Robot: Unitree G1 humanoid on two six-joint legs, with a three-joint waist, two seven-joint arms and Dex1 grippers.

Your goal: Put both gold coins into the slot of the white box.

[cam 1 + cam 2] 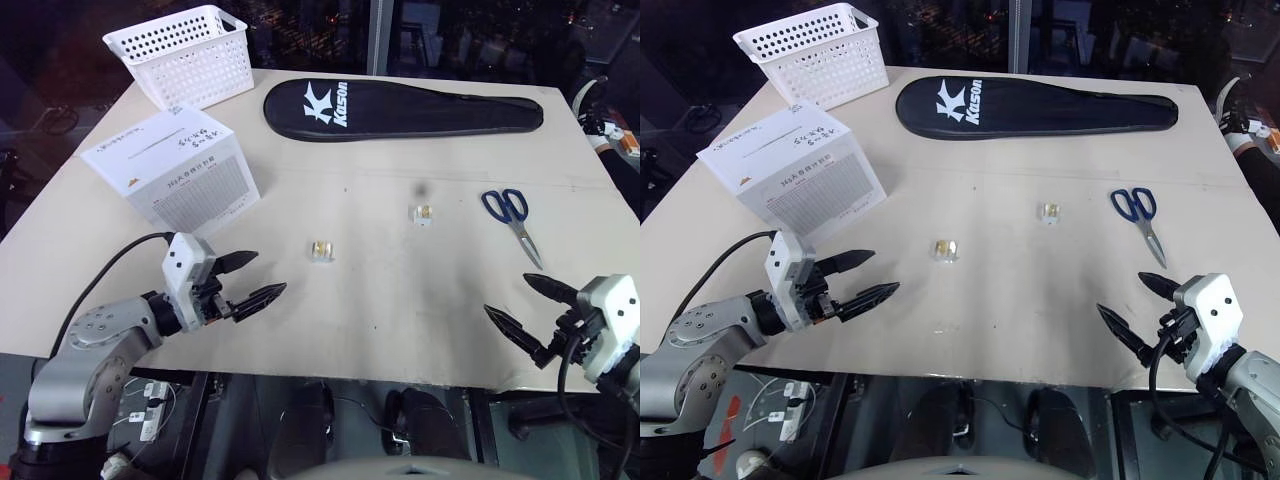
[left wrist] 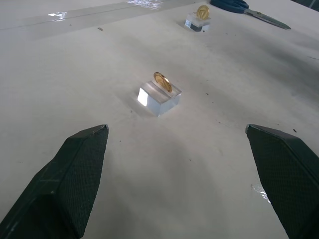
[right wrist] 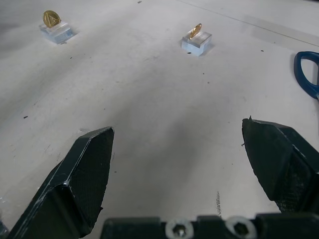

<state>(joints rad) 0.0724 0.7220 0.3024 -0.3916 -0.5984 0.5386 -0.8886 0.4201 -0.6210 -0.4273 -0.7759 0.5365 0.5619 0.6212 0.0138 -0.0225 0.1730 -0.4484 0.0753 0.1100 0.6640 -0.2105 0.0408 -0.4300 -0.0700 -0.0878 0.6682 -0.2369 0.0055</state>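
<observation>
- Our left gripper hangs over the near left edge of the table, pointing inward and a little forward, its two black fingers spread wide with nothing between them.
- Our right gripper mirrors it at the near right edge, angled inward, fingers likewise wide apart and empty.
- Both sets of fingers taper to points (the wrist views show a fine cross-hatched texture on their faces).
- The two coins are thin shiny gold discs, each standing on edge in a small clear block: one coin sits ahead of the left gripper near the table's middle, the other coin lies further right and further back, well apart from the first.
- The box is matte white cardboard, cube-like, standing on the table's left side beyond the left gripper, with hand lettering and a thin slot on top, and a grey print grid on the face toward us.
- A white perforated plastic basket stands at the far left corner.
- A long black fabric case with white lettering lies along the far edge.
- Blue-handled scissors lie flat on the right, blades toward us.
- The tabletop is pale, smooth and faintly scuffed.
</observation>
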